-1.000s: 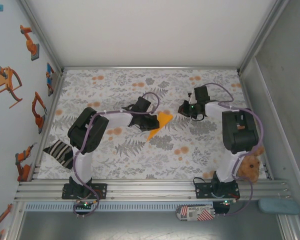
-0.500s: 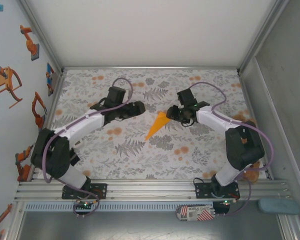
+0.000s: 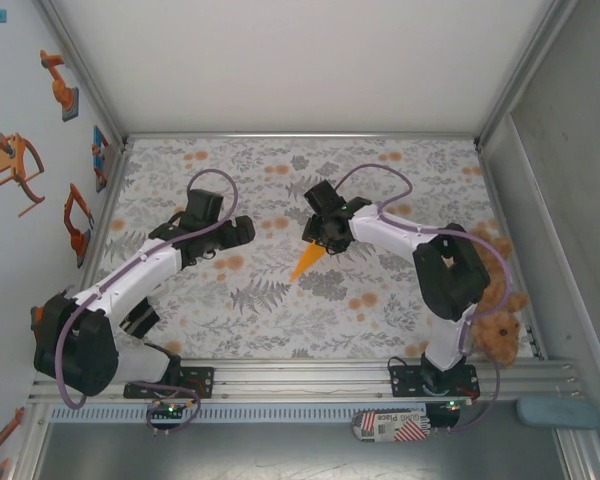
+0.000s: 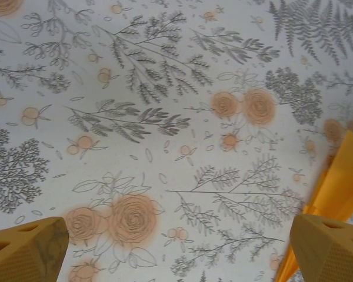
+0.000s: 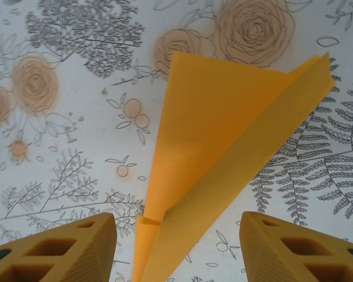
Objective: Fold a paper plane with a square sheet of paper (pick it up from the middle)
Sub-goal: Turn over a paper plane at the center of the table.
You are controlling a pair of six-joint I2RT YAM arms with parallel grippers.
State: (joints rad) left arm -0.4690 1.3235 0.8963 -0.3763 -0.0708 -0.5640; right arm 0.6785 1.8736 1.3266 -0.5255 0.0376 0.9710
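Both spread, empty: left hand (image 4: pixel 176 238), right hand (image 5: pixel 176 232) above paper plane (image 5: pixel 223 147). Light, flimsy, probably springy; pinch the centre crease.

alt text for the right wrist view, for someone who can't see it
A folded orange-yellow paper plane lies on a floral cloth, wide end at the top and narrowing toward the bottom edge. The right pincer is open, one yellow fingertip on each side of the narrow end, neither touching the paper.

I can see the wide end of the paper plane (image 3: pixel 306 263) beneath the right gripper (image 3: pixel 317 240); the right wrist view crops its narrow end.
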